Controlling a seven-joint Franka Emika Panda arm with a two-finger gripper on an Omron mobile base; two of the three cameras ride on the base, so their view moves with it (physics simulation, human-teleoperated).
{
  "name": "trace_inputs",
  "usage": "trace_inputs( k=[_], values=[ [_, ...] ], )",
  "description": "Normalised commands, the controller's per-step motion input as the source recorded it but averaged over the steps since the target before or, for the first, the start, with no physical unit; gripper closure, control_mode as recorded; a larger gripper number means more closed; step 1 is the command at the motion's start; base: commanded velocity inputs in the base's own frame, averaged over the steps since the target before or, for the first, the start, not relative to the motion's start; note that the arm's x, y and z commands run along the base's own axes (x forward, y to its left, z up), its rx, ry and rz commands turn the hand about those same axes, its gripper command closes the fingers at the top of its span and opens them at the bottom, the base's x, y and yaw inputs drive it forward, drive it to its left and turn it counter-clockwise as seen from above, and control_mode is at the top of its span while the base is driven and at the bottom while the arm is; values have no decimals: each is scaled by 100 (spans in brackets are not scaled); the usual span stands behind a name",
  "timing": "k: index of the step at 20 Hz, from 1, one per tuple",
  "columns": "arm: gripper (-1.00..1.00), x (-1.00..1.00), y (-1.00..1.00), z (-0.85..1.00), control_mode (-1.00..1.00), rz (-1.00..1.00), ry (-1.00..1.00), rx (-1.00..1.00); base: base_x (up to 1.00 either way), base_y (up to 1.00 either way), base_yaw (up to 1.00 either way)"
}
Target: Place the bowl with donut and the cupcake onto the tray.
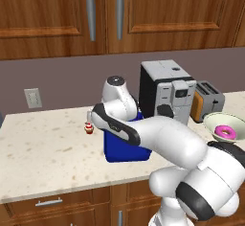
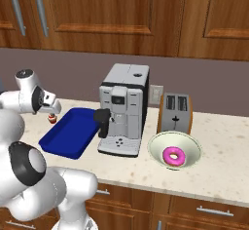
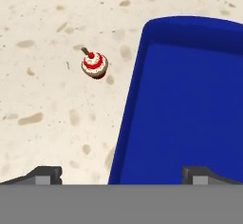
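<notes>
One cupcake (image 3: 94,65) on counter, beyond tool (image 3: 121,175).

Arm (image 1: 167,141) is showing glossy white rounded shells w/ dark grey/black bands at joints. A round dark cap w/ light centre is sitting on one joint end (image 1: 115,81). The black band on the big lower segment (image 1: 194,198) is curving like an oval ring. Gripper (image 3: 121,173) is showing two small dark grey fingertips (image 3: 45,173), blocky, w/ lighter grey faces.
</notes>
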Motion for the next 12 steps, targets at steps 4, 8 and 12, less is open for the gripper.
trace_inputs(
  k=[4,8,12],
  values=[
    [-100,34,23,-25,-100,0,0,0,0,0,0],
    [-100,32,25,-25,-100,0,0,0,0,0,0],
    [-100,32,24,-25,-100,0,0,0,0,0,0]
  ],
)
